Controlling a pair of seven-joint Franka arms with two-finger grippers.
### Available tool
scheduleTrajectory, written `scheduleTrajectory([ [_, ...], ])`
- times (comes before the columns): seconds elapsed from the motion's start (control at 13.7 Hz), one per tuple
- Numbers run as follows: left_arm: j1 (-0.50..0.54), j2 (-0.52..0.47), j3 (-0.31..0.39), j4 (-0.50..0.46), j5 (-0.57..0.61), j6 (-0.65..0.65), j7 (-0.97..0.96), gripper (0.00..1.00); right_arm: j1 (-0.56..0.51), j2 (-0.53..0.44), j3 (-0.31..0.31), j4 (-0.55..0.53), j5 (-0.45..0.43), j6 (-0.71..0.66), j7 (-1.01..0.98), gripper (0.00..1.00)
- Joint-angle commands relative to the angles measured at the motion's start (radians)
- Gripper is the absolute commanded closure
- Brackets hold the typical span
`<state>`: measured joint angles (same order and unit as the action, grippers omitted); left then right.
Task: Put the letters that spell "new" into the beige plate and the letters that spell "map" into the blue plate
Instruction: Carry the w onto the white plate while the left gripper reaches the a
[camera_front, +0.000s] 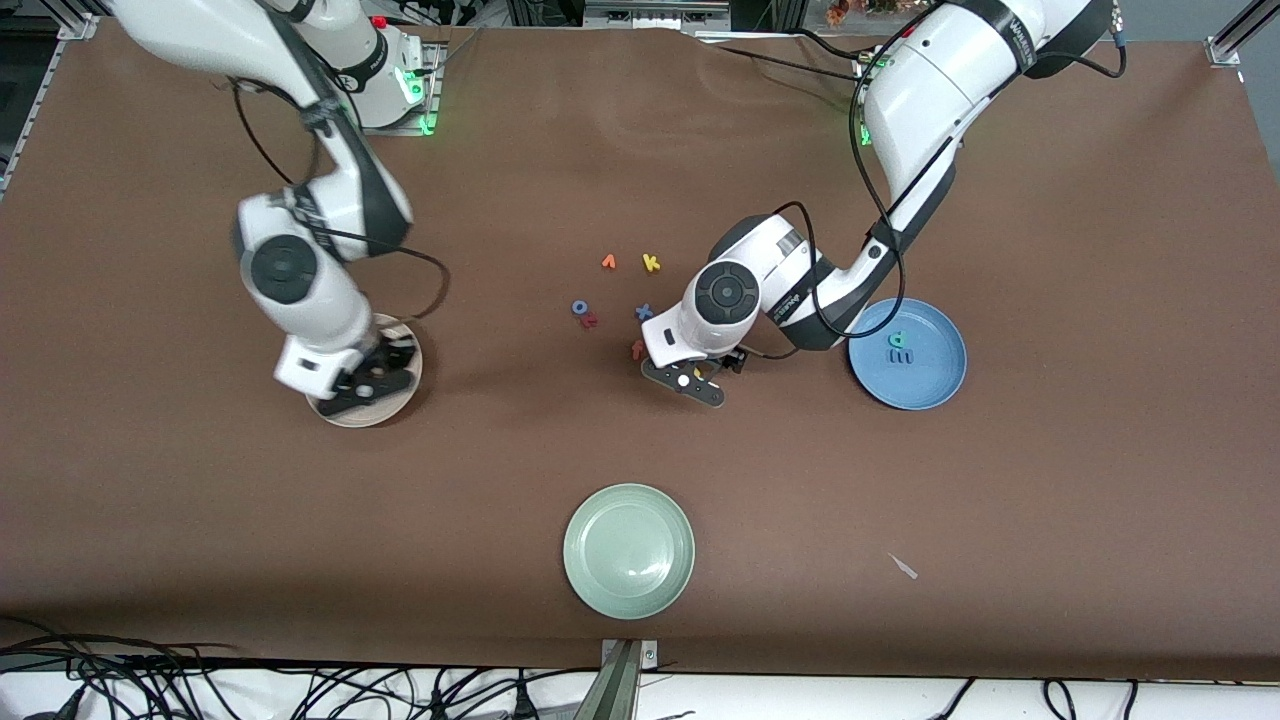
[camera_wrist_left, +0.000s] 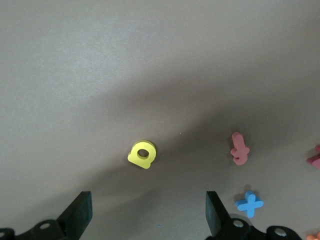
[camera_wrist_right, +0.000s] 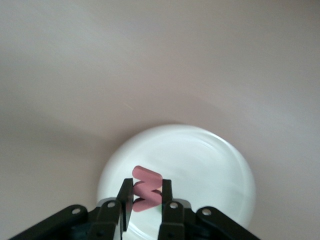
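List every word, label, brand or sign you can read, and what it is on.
"a": yellow a, foam, on the table.
"w": pink w, foam, in the right tool over the beige plate.
"k": yellow k, foam.
"o": blue o, foam.
"x": blue x, foam.
Two letters in the blue plate: too small to read.
Left arm's print: too small to read.
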<state>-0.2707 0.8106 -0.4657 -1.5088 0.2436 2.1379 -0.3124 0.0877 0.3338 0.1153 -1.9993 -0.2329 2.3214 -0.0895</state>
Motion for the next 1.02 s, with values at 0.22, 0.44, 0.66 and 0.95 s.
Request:
scheduleTrajectory([
  [0.22,-0.030,0.065,0.006,0.038,0.144,0.028,0.070,0.00,-0.029,-0.053,-0.086,-0.222,0.003,0.171,-0.095,0.61],
  [0.44,-0.027,0.084,0.006,0.032,0.213,0.104,0.070,0.03,-0.029,-0.079,-0.085,-0.217,0.010,0.162,-0.078,0.46],
  [0.66,-0.027,0.094,0.006,0.022,0.238,0.128,0.070,0.25,-0.028,-0.117,-0.068,-0.159,0.010,0.058,-0.012,0.28],
  [0.95,-0.030,0.093,0.006,0.010,0.238,0.123,0.085,0.39,-0.028,-0.165,-0.039,0.022,0.118,-0.230,-0.012,0.01],
])
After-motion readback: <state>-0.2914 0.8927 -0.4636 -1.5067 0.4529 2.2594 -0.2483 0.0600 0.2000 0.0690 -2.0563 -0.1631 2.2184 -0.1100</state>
